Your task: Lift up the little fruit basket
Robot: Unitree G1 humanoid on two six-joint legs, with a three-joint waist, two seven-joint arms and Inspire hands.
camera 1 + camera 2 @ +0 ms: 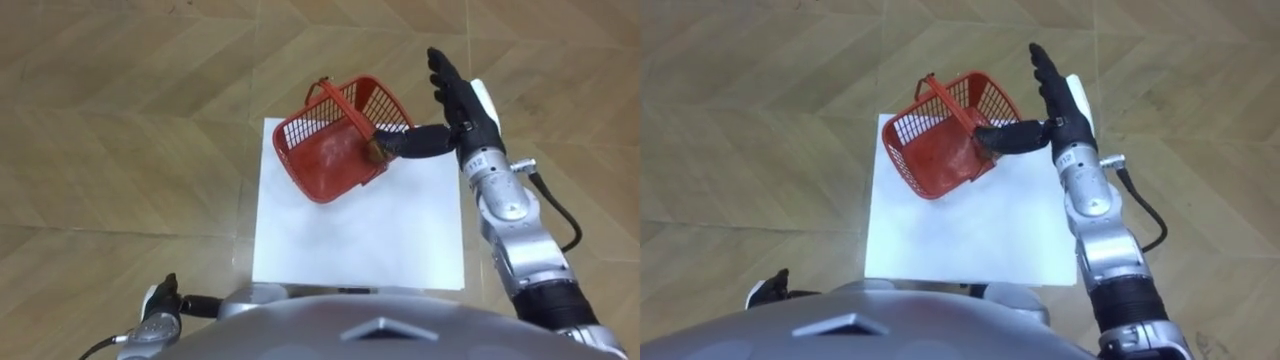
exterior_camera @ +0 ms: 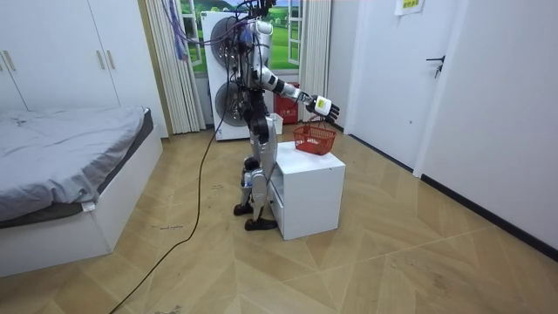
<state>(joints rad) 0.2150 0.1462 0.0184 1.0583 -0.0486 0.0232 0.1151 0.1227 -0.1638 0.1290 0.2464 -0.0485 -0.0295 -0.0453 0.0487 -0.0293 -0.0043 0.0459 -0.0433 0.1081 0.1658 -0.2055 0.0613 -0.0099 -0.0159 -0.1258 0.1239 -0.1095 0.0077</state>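
1. So, the red basket (image 1: 325, 160) sits on the white table (image 1: 380, 235), up near its far edge, with its handle (image 1: 340, 100) standing up.
2. The right hand (image 1: 465, 110) is spread flat just beside it, fingers straight, thumb poking at the basket's rim. It's holding nothing.
3. The left hand (image 1: 160, 312) hangs low by the body.
4. My worry is that the thumb shoves instead of hooking the handle, and the basket slides off that far edge.

The red mesh fruit basket (image 1: 335, 150) sits askew, handle raised, near the white cabinet's (image 1: 360, 240) far edge.
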